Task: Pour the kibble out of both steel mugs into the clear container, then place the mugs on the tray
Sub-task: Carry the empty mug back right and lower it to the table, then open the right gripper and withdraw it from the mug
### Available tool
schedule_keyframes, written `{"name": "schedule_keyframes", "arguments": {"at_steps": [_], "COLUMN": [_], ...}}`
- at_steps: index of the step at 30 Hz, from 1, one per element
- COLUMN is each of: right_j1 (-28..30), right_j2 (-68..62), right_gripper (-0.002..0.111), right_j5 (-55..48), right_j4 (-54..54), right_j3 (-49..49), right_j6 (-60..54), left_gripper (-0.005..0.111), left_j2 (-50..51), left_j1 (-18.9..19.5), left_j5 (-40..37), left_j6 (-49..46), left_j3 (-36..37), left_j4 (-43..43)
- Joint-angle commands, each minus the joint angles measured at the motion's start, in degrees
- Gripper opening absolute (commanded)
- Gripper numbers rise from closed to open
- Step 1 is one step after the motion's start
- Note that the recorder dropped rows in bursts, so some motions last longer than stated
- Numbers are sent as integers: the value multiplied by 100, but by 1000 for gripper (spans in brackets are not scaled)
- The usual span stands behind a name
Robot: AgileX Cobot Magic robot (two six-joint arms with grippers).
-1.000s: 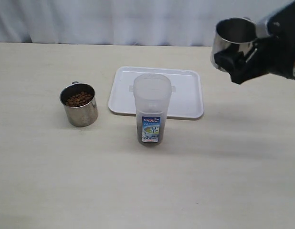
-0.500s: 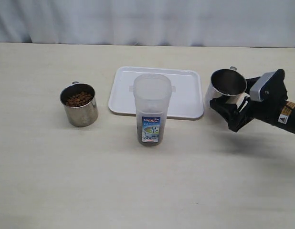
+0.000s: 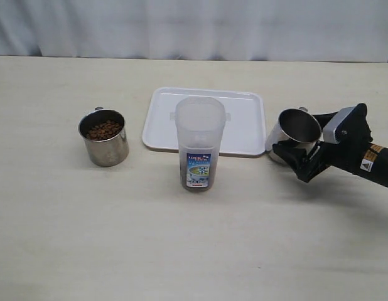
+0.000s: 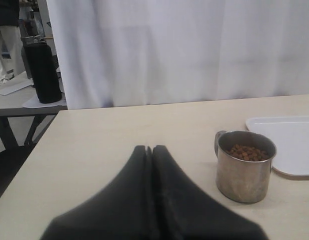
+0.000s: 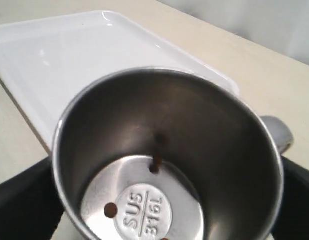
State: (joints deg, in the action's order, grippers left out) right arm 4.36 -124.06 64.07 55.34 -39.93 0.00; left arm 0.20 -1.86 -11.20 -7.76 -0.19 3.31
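Exterior view: the clear container (image 3: 199, 135) stands upright on the bench (image 3: 181, 251), just in front of the tray (image 3: 244, 116), with a dark layer at its base. The left mug (image 3: 105, 145) sits well to its left, upright, with kibble (image 3: 104, 130) inside. The right gripper (image 3: 305, 141) clasps the right mug (image 3: 293, 125), tilted, low, just beside the tray's right near corner; we cannot tell if it touches the bench.

Left wrist view: the left gripper (image 4: 149, 150) is pressed closed, holding nothing, and is apart from the kibble-filled left mug (image 4: 243, 175).

Right wrist view: the right mug (image 5: 194, 130) is nearly bare inside, with a few stray pellets (image 5: 110, 210) on its stamped bottom. Black fingers (image 5: 19, 200) flank it. The tray (image 5: 69, 50) lies just behind.
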Motion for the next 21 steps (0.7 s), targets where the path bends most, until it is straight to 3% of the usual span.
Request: {"name": "schedule_keyframes", "arguments": {"at_steps": [1, 16, 21], "right_j1": [13, 117, 117], "right_j2": [-3, 1329, 2004], "right_gripper": [78, 78, 76], "right_j5": [8, 64, 478], "right_j4": [-41, -117, -161], "right_j3": [2, 605, 945], "right_j6": [0, 0, 577], "left_gripper": [0, 0, 0], "left_j2": [-20, -20, -20], "left_j1": [19, 19, 19], "left_j5": [51, 51, 51], "left_j6": [9, 9, 9], "left_j3": [19, 19, 19], "left_j4": [-26, -26, -26]}}
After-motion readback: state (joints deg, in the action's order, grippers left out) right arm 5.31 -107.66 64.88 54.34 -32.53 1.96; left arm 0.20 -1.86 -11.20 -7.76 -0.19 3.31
